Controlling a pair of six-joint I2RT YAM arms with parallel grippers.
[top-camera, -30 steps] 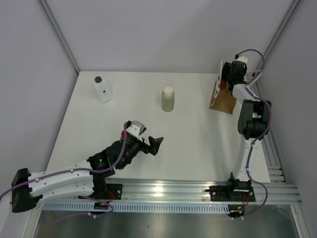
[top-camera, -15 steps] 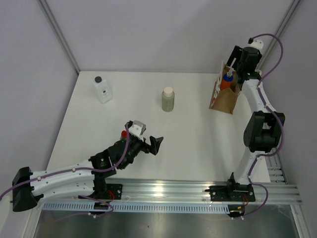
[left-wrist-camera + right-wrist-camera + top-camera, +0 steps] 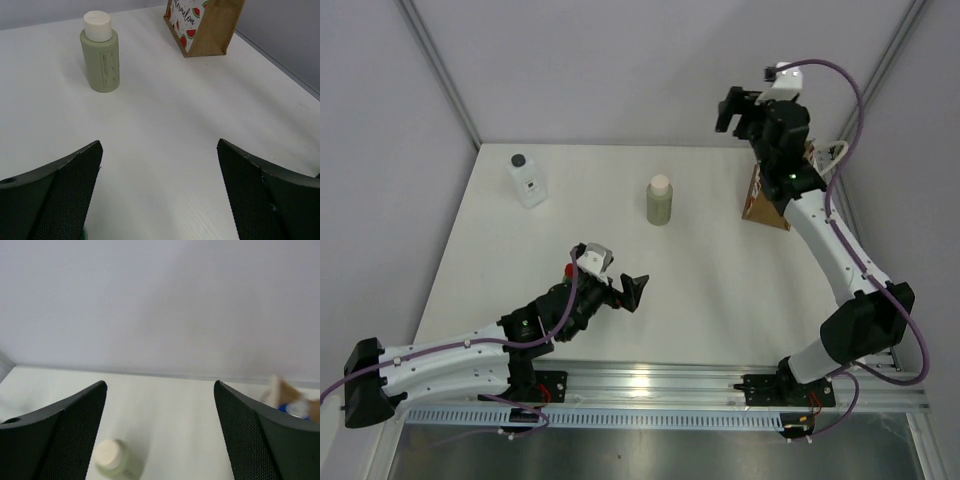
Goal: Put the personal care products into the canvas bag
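The clear square bottle with a black cap (image 3: 527,180) stands at the far left of the table. The olive-green bottle with a whitish cap (image 3: 660,200) stands mid-table; it also shows in the left wrist view (image 3: 101,55) and, blurred, in the right wrist view (image 3: 112,460). The tan canvas bag (image 3: 765,208) stands at the far right, partly hidden by my right arm, and shows in the left wrist view (image 3: 205,25). A blurred blue cap (image 3: 292,409) shows at the bag's rim (image 3: 284,387). My right gripper (image 3: 740,112) (image 3: 160,385) is open and empty, high up, left of the bag. My left gripper (image 3: 620,285) (image 3: 159,145) is open and empty, well above the table.
Grey walls close the table at the back and sides, with the right wall (image 3: 910,150) just behind the bag. A metal rail (image 3: 660,385) runs along the near edge by the arm bases.
My right gripper has risen out of the bag and swung left toward the middle, empty; the orange-red bottle with blue cap stayed in the bag. The left arm has barely moved.
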